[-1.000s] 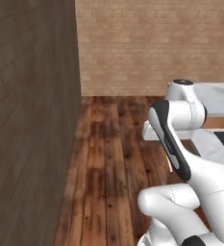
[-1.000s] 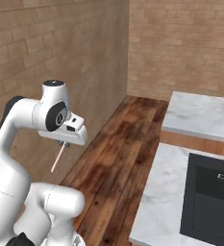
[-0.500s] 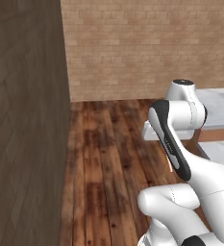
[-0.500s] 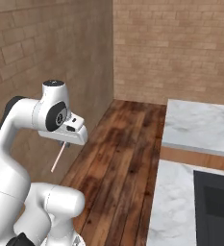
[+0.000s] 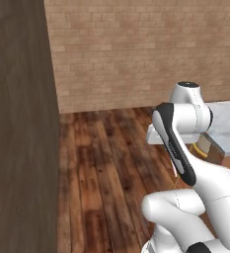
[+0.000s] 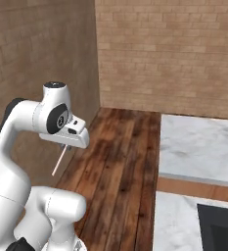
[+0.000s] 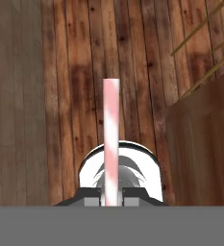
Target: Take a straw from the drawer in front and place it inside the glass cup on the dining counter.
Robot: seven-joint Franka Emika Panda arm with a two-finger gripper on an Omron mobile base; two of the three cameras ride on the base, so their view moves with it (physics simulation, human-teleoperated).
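While the straw (image 6: 58, 161) hangs slanting below the hand, high above the plank floor (image 6: 120, 162), the gripper (image 6: 63, 145) is clamped on its upper end. To the right lies the white marble dining counter (image 6: 198, 147); brick walls (image 6: 174, 54) stand beyond.
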